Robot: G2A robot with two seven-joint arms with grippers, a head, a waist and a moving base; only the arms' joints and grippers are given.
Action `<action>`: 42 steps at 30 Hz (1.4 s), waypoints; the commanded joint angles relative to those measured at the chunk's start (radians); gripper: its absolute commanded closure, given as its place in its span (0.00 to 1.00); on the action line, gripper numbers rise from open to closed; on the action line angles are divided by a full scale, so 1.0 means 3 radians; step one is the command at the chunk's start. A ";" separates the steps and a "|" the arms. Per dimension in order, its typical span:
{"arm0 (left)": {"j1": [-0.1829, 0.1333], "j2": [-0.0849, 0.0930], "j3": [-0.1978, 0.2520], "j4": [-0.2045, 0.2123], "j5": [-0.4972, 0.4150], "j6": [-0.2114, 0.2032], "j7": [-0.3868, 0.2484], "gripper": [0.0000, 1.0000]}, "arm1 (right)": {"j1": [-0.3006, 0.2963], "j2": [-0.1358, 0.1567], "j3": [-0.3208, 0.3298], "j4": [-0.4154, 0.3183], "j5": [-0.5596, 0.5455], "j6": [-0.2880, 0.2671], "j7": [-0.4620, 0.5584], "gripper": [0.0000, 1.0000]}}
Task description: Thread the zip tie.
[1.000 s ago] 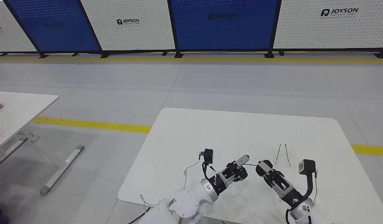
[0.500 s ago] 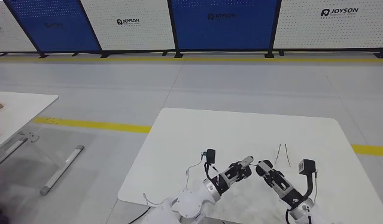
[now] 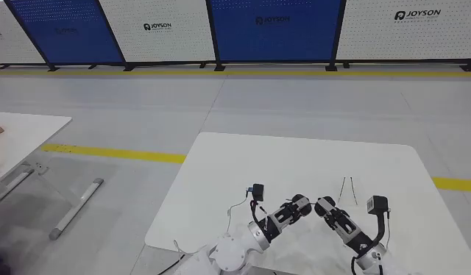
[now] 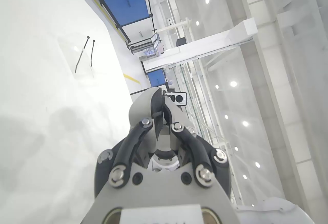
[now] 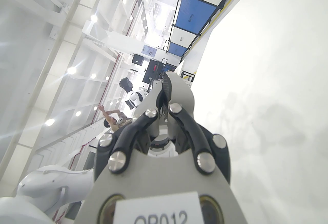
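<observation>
Both arms are low over the near edge of the white table [image 3: 294,154], forearms angled in toward each other; left gripper [image 3: 300,201] [image 4: 163,93] points to the robot's right and away, right gripper [image 3: 321,204] [image 5: 165,76] points to the left and away; the tips are just beside each other and apart, both held above the tabletop.

Left gripper fingers [image 4: 153,104] are pressed together, pads meeting; right gripper fingers [image 5: 179,89] are also pressed together; a dark sliver sits in the seam of each pair, but I cannot tell whether it is a tie or just the pad; in the top view the gap between the two tips is too small to read.

Count: 2 arms; 2 grippers; 2 zip ties loose on the table; first zip tie [image 3: 342,187] [image 4: 82,54] and second zip tie [image 3: 354,191] [image 4: 91,52] lie flat side by side, close together, both thin and dark; they lie just beyond the right gripper, toward the far right of the table, near it but touching neither gripper.

Around: a second white table [image 3: 22,131] stands off to the left across the floor; a yellow floor line [image 3: 110,153] runs behind the work table; blue and white perforated panels [image 3: 276,18] line the back.
</observation>
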 commanded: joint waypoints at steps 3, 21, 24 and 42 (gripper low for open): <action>0.0015 0.0002 -0.0012 -0.0015 0.0025 0.0014 -0.0008 0.67 | 0.0000 0.0000 0.0000 0.0000 0.0000 0.0000 0.0000 1.00; 0.0086 0.0010 -0.0058 -0.0071 0.0123 0.0014 -0.0011 1.00 | 0.0000 0.0000 0.0000 0.0000 0.0000 0.0000 0.0000 1.00; 0.0099 0.0010 -0.0060 -0.0087 0.0140 0.0010 -0.0010 1.00 | 0.0000 0.0000 0.0000 0.0000 0.0000 0.0000 0.0000 1.00; 0.0097 -0.0003 -0.0076 -0.0120 0.0053 0.0123 -0.0017 1.00 | -0.0010 -0.0017 0.0024 -0.0027 -0.0033 0.0087 0.0010 0.00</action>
